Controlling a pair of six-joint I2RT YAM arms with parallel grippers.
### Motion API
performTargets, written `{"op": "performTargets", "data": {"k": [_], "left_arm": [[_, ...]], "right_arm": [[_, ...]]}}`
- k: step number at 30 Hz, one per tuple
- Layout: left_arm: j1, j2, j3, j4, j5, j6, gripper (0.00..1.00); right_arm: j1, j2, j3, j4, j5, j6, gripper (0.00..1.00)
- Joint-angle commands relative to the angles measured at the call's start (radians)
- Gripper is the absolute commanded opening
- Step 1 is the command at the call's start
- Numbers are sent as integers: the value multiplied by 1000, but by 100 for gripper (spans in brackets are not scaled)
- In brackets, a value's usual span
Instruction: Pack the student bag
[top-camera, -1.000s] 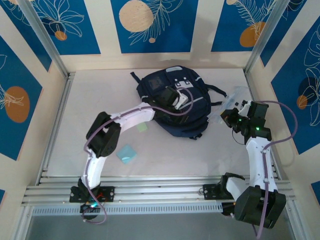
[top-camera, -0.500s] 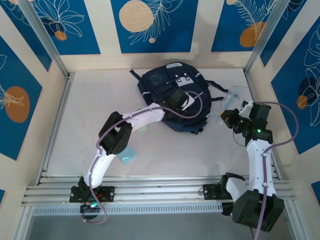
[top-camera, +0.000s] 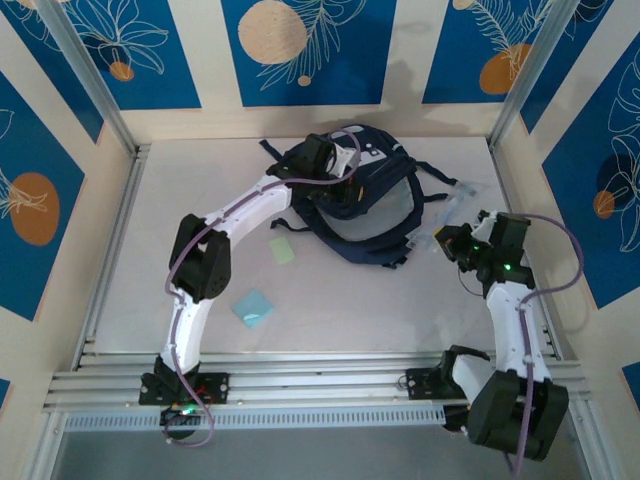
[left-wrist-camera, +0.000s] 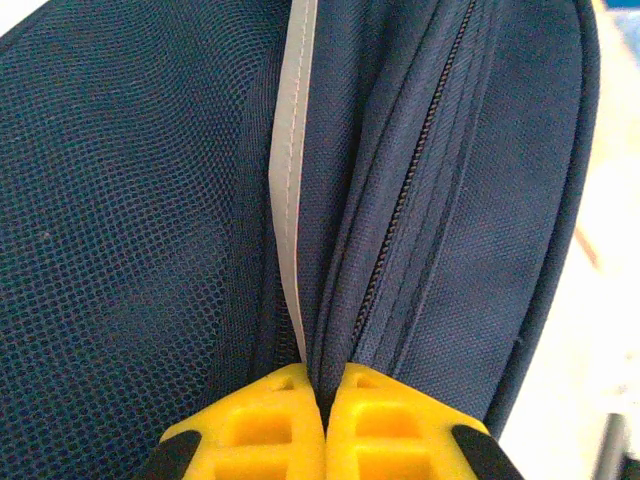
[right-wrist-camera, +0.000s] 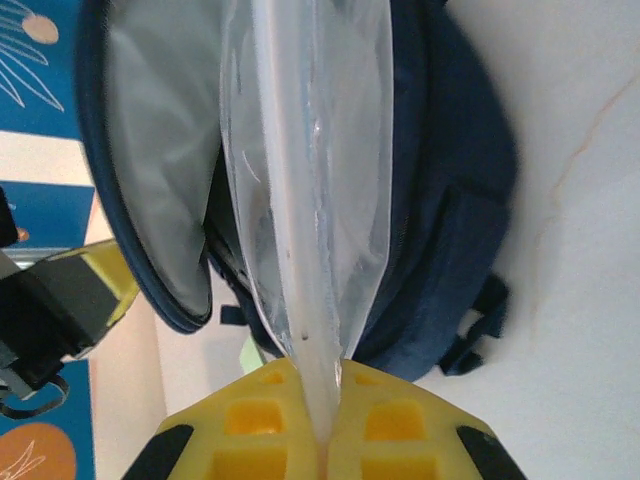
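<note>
Both outstretched: left pincer (left-wrist-camera: 323, 385) nips student bag (left-wrist-camera: 130, 200), right pincer (right-wrist-camera: 323, 400) pouch (right-wrist-camera: 310, 150).

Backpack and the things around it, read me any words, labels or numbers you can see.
No text can be read.
On the backpack, the pale patch is too small to read.
On the clear plastic bag, no print shows.
The green note and teal note look blank.

Robot test cell, lab-like rather than domestic. Walled across the top and down both sides of the frame by cream boards with blue printed panels (top-camera: 340, 60) of leaves and orange discs. Braced by bare aluminium posts (top-camera: 88, 75) in the upper corners. Floored with a pale table (top-camera: 180, 190), edged along the bottom by slotted aluminium rails (top-camera: 320, 385) carrying bolted arm bases (top-camera: 175, 385) and trailing cables.
</note>
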Motion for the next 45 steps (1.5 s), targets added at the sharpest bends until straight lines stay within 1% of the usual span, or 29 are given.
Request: {"op": "performTargets", "data": {"k": [1, 4, 7, 10, 16, 20, 22, 24, 26, 28, 32, 34, 37, 41, 42, 45], "left_arm": [[-16, -68, 50, 69, 173, -114, 0], [-15, -81, 49, 97, 192, -145, 0], [-17, -98, 47, 119, 205, -163, 0], [-18, -114, 46, 130, 203, -168, 0], [-17, -131, 32, 158, 211, -191, 0], [-17, -150, -10, 202, 215, -222, 0], [-17, -157, -27, 222, 213, -231, 0], [-17, -159, -34, 221, 199, -228, 0], [-17, -155, -34, 212, 176, -218, 0], [-17, -147, -39, 209, 151, -211, 0], [-16, -127, -49, 219, 115, -210, 0], [-17, -117, -53, 228, 110, -216, 0], [-18, -101, -53, 236, 115, -223, 0], [-17, -93, -65, 237, 119, -231, 0], [-17, -95, -71, 237, 120, -231, 4], [-15, -112, -104, 224, 118, -203, 32]], "right_arm": [[103, 70, -10, 238, -45, 92, 0], [232, 196, 26, 361, -10, 124, 0], [320, 336, 84, 470, 11, 149, 0], [380, 476, 154, 576, 16, 160, 0], [433, 750, 316, 709, -8, 203, 0], [460, 886, 399, 733, 43, 240, 0], [467, 934, 429, 749, 35, 270, 0], [470, 957, 451, 744, 1, 297, 5], [472, 932, 442, 689, 11, 296, 14], [468, 877, 419, 577, 54, 273, 23], [448, 702, 309, 441, 90, 204, 45], [435, 602, 265, 325, 127, 154, 53], [420, 439, 228, 94, 222, 51, 61], [392, 231, 191, -148, 349, -39, 69], [385, 190, 184, -184, 372, -51, 70], [368, 78, 154, -232, 430, -73, 76]]}}
